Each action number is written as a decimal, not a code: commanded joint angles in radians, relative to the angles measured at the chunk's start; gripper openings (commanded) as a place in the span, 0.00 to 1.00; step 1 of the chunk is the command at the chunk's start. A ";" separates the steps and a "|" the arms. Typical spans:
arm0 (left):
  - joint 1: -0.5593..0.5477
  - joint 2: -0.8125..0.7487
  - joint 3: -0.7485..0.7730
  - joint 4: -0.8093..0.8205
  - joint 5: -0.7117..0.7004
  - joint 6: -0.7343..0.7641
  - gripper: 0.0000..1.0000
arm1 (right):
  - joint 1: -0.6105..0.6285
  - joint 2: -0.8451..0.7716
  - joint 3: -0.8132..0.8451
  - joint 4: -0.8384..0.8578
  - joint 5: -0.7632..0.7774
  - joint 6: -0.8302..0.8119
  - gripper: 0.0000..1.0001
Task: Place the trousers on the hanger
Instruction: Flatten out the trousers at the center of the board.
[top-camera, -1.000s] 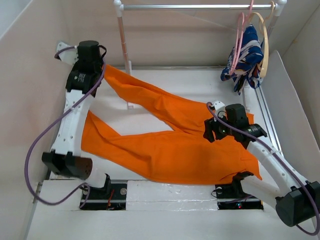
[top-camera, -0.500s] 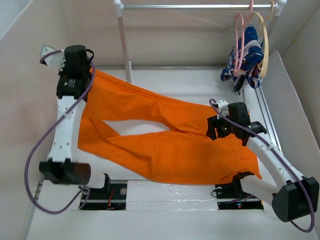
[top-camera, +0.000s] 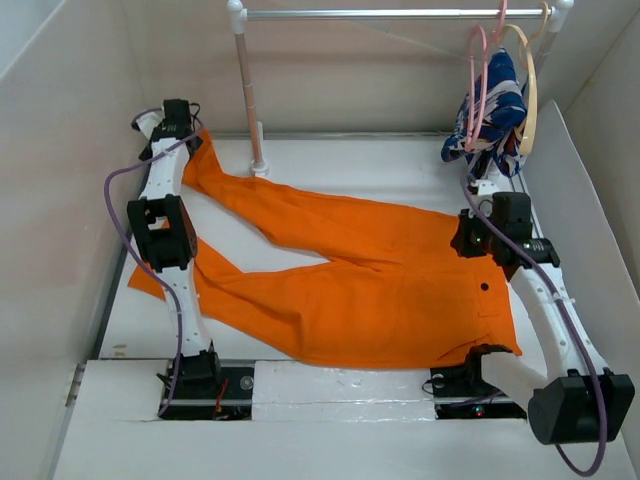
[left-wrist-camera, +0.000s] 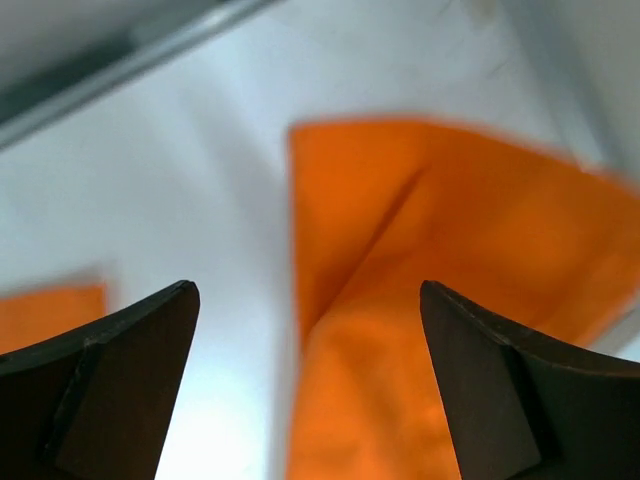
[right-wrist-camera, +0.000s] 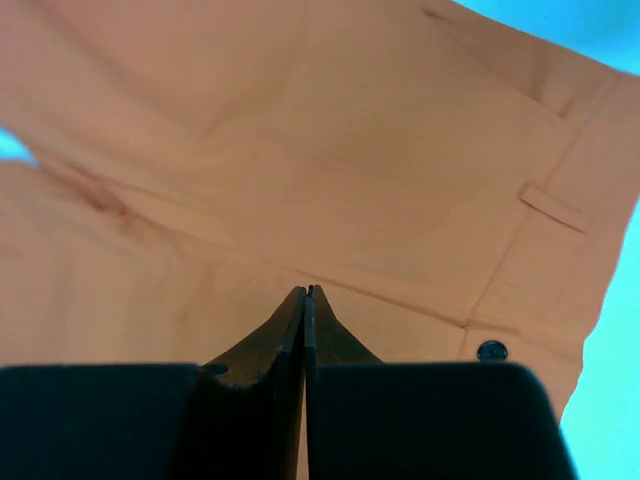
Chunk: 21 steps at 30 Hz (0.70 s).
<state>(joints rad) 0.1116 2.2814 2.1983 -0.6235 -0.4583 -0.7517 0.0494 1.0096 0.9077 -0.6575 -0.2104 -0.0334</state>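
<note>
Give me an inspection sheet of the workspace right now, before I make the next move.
Surface: white table, mostly covered by cloth in the middle.
Job's things: trousers spread flat, waist to the right, both legs running left. The pink hanger hangs on the rail with no trousers on it.
Clutter: blue-and-white garment and tan hanger, both beside the pink one.
Grippers: left gripper has its jaws open over the far leg's end, holding nothing. The right gripper has its jaws shut above the waistband area, with no cloth seen between them.
Cables: purple cable loops off the left arm; another follows the right arm.
Surroundings: beige walls; metal rail on white posts.
</note>
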 joint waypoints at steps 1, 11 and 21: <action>-0.033 -0.267 -0.176 0.088 0.017 0.005 0.89 | -0.098 0.038 0.002 0.088 -0.041 0.095 0.08; -0.315 -0.767 -0.952 0.418 0.084 0.032 0.69 | -0.423 0.133 -0.139 0.340 -0.041 0.225 0.80; -0.343 -0.985 -1.256 0.496 0.279 0.029 0.66 | -0.611 0.622 0.130 0.340 -0.145 0.116 0.90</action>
<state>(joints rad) -0.2325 1.3525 0.9726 -0.1661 -0.2298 -0.7353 -0.5621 1.5780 0.9131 -0.3351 -0.2897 0.1349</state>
